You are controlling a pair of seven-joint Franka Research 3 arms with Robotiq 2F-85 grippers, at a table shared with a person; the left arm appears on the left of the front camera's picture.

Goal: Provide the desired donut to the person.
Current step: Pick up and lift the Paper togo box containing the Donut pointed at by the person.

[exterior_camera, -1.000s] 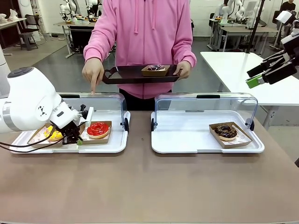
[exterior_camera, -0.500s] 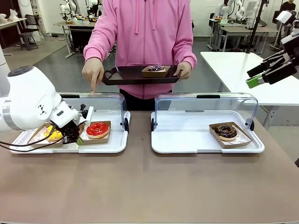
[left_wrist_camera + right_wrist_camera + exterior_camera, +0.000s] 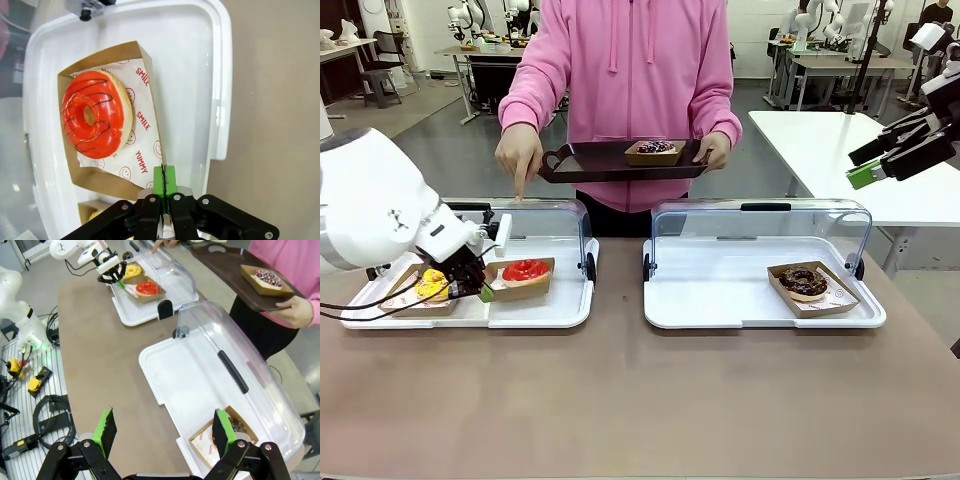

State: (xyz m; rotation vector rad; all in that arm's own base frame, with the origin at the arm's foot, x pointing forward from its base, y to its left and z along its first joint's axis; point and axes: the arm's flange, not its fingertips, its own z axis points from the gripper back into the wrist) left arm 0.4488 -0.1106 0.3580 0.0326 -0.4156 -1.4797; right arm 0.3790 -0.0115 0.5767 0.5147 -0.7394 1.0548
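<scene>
- The left gripper (image 3: 164,181) has its green pads pressed together, pinching the near wall of a brown paper tray (image 3: 144,131).
- The red donut (image 3: 96,120), iced with dark squiggles, lies in that paper tray just ahead of the fingertips and a little to one side. The pads do not touch it.
- The paper tray sits inside a white case (image 3: 552,312) whose clear lid (image 3: 548,228) stands raised behind the gripper.
- A yellow donut (image 3: 432,284) lies in its own paper tray on the gripper's other side, close against the black fingers.
- Beyond the left gripper, across the lid, the person (image 3: 635,70) points one finger of a hand (image 3: 519,155) down at the lid's top edge.
- The person's other hand (image 3: 713,150) holds a dark serving tray (image 3: 590,161) carrying a sprinkled donut (image 3: 654,146) in a paper boat.
- The right gripper (image 3: 858,168) hangs high off the table's right end with its fingers spread wide and nothing between them.
- Below it and toward the table's middle, a chocolate donut (image 3: 803,281) rests in a second white case (image 3: 720,318).
</scene>
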